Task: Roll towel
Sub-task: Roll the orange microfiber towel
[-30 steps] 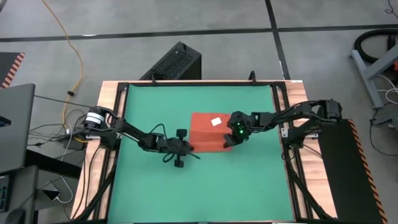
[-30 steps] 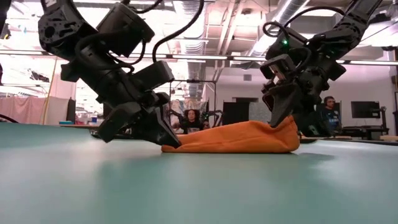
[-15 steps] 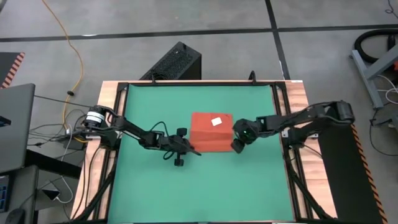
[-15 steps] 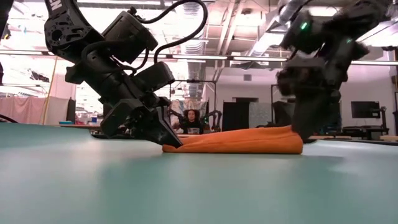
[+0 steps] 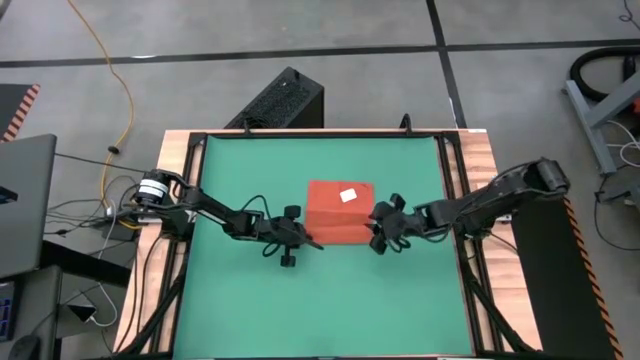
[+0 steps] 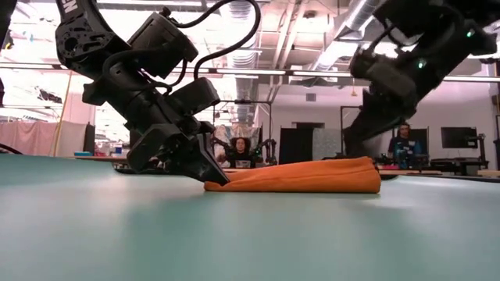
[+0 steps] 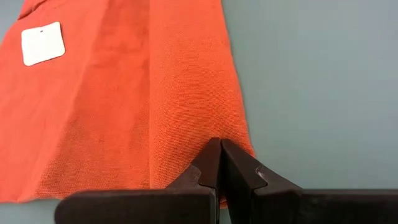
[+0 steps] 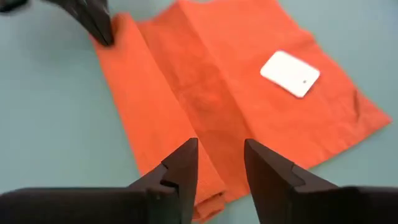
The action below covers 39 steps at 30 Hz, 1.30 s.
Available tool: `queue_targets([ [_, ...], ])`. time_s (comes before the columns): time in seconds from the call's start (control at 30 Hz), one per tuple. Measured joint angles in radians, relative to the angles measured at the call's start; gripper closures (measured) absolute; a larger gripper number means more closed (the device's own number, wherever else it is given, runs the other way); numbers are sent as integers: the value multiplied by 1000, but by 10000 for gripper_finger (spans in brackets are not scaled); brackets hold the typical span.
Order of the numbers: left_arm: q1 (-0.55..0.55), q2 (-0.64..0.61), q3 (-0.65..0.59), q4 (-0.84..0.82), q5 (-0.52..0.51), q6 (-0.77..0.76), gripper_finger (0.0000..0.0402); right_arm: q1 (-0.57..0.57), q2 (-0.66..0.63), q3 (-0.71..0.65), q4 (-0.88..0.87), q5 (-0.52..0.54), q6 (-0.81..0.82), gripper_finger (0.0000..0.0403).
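Note:
The orange-red towel (image 5: 335, 215) lies flat on the green mat (image 5: 250, 170), its white tag (image 5: 349, 196) up. Its near edge is folded over into a strip (image 8: 155, 124). My left gripper (image 5: 313, 243) is at the towel's near left corner, shut on it; the low view shows the gripper (image 6: 215, 178) down at the mat. My right gripper (image 5: 377, 238) is open at the towel's near right corner (image 8: 211, 202), one finger on either side of the strip's end; I cannot tell whether it touches the cloth. My left gripper pinches the near left corner of the folded strip (image 7: 235, 134) between its two shut fingers. The fingers come from the table's left, slanting down to the mat. The towel lies flat on the mat, slack, with several layers at the fold.
A black frame and wooden boards (image 5: 460, 180) border the mat. A black box (image 5: 285, 100) stands beyond the far edge and a laptop (image 5: 25, 200) to the left. People (image 6: 242, 148) sit in the room behind the table.
My right gripper has let go of the towel's right end, gone up, and turned. The towel's right end, raised in a peak a second ago, has dropped flat.

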Motion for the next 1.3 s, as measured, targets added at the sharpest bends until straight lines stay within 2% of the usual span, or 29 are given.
queue_targets([
  [0.3, 0, 0, 0, 13, 13, -34, 402, 6, 191, 0, 33, -19, 66, 282],
  [0.53, -6, -81, 12, 53, 22, -52, 401, 47, 224, 1, 54, -20, 100, 282],
  [0.63, 1, -162, 37, 72, 3, 40, 401, 52, 225, 2, 52, -20, 96, 282],
  [0.73, 43, -186, 47, 109, 4, 164, 402, 51, 225, 2, 52, -20, 71, 282],
  [0.87, 137, -144, 47, 126, 161, 185, 401, 51, 226, 1, 57, -21, 35, 282],
  [0.97, 183, -91, 46, 114, 206, 200, 401, 51, 226, 1, 59, -24, 21, 282],
  [1.07, 204, -47, 48, 123, 228, 235, 401, 51, 226, 1, 61, -25, 4, 282],
  [1.3, 259, 18, 88, 43, 184, 234, 401, 56, 226, 1, 63, -25, 0, 282],
])
